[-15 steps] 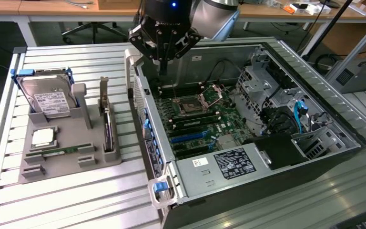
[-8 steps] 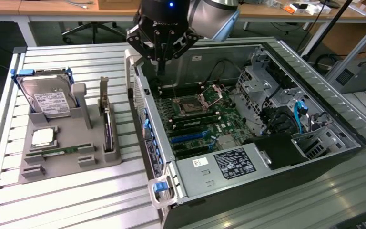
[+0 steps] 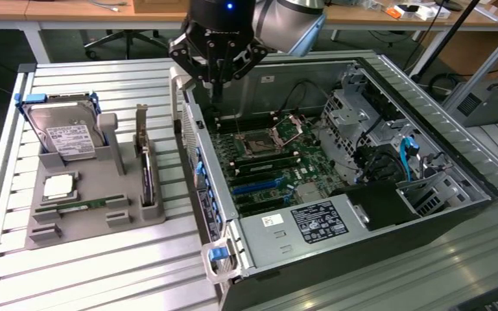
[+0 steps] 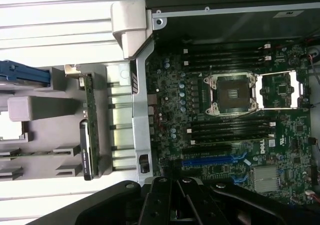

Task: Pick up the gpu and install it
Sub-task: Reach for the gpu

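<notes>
The gpu (image 3: pixel 146 170) stands on edge in a slot of the grey holder (image 3: pixel 85 228), on the exterior view's left of the open computer case (image 3: pixel 456 165); it is a thin dark card with a silver bracket at its far end. In the wrist view the gpu (image 4: pixel 89 135) lies beside the case wall. My gripper (image 3: pixel 217 96) hangs above the case's far left corner, over the motherboard (image 3: pixel 311 159), well apart from the gpu. Its fingers are shut with nothing between them. The wrist view looks past the shut gripper (image 4: pixel 176 187) at a blue expansion slot (image 4: pixel 210 161).
A silver hard drive (image 3: pixel 67 137), a small processor (image 3: pixel 59 186) and a green memory stick (image 3: pixel 80 205) also sit in the holder. Cables and drive cages fill the case's right side. The ribbed table (image 3: pixel 102 278) extends toward the near left. Desks and chairs stand behind.
</notes>
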Robot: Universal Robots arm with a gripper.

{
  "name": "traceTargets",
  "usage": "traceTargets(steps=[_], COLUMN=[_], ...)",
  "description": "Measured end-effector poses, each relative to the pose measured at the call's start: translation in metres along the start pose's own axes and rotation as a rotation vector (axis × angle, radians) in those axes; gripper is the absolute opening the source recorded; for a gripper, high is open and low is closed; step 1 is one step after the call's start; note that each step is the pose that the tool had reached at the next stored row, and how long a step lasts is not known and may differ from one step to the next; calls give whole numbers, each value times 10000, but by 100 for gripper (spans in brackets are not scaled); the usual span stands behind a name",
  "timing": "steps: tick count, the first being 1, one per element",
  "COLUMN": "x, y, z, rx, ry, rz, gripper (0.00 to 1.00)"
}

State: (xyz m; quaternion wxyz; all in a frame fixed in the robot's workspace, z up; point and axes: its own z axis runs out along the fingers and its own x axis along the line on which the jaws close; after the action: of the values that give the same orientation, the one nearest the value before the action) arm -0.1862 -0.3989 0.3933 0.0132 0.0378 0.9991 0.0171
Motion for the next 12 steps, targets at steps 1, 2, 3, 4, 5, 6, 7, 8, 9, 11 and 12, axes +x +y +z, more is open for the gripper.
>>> traceTargets(steps=[1, 2, 3, 4, 5, 6, 7, 8, 9, 11, 12], x=[5, 9, 11, 14, 17, 21, 23, 28, 31, 36, 39], y=[0, -1, -1, -1, -1, -1, -2, -2, -2, -3, -3], z=[0, 0, 0, 0, -1, -1, 0, -1, -1, -1, -1], rx=[1, 2, 3, 4, 6, 7, 8, 10, 11, 14, 16], ry=[0, 0, 0, 0, 0, -1, -1, -1, -1, 0, -1], rz=[1, 1, 0, -1, 0, 0, 0, 0, 0, -1, -1], gripper=[11, 11, 11, 11, 11, 11, 11, 11, 11, 11, 11])
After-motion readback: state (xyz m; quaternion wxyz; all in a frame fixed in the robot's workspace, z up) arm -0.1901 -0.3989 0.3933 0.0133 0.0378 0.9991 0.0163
